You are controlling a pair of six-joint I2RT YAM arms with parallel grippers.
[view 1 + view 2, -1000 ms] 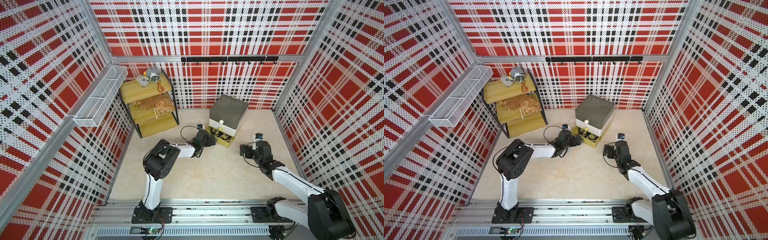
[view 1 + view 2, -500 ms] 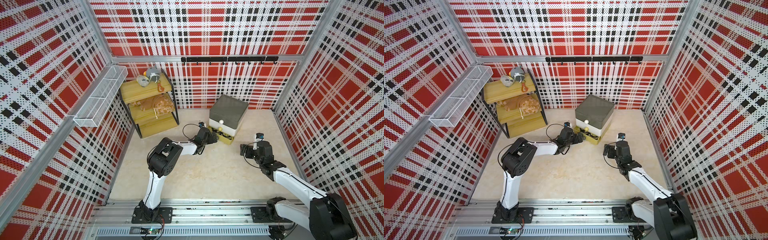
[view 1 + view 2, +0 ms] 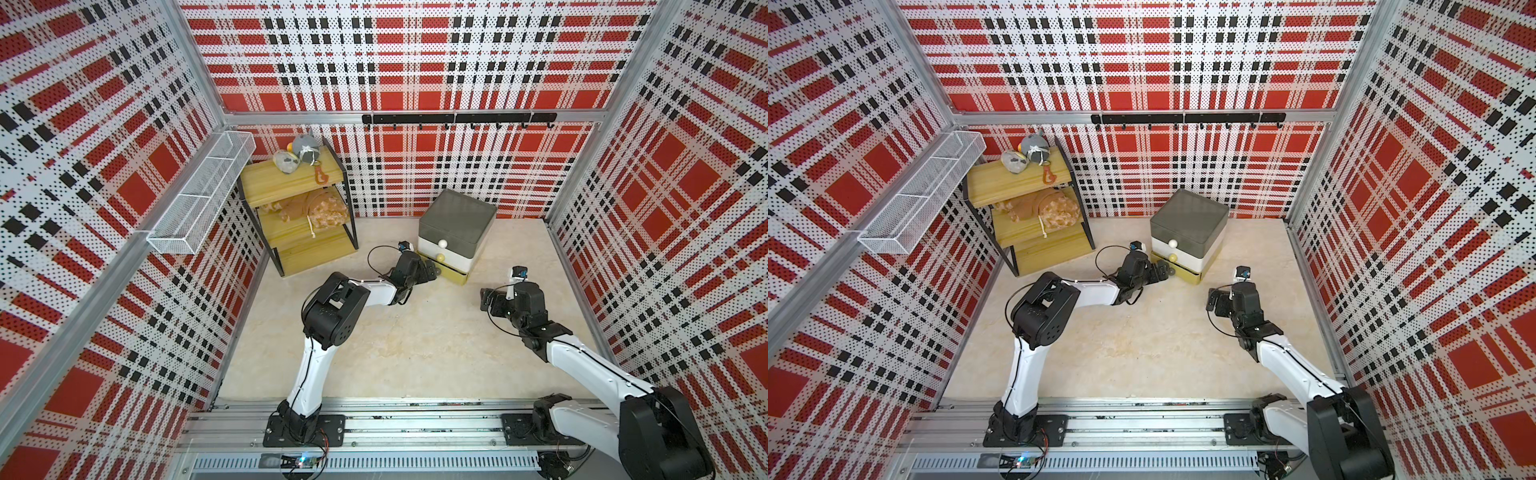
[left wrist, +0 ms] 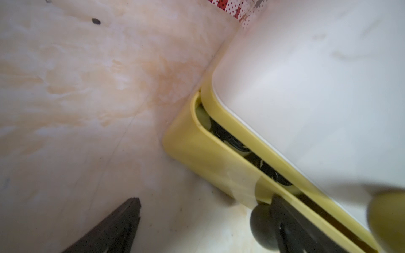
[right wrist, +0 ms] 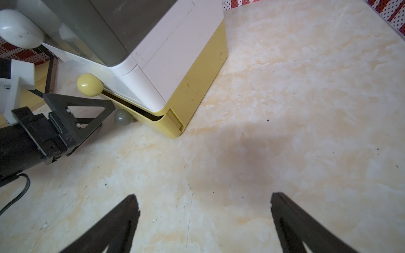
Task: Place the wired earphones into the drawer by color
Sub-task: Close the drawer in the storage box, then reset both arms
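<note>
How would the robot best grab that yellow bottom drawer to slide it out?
By the grey ball knob on the yellow drawer, coming straight at its front and pinching the ball from both sides. The front is flat and almost shut, so only the knob sticks out.

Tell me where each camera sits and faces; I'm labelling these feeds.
Top views: above the base rail, looking down toward the back wall; left arm, right arm, drawer cabinet.
Left wrist: on the left arm, low, facing the ajar yellow drawer with black earphones inside; own fingers.
Right wrist: on the right arm, looking across the table at the cabinet's corner; own fingers, left gripper.
Shared: both wrist views show the yellow drawer and its grey knob.
</note>
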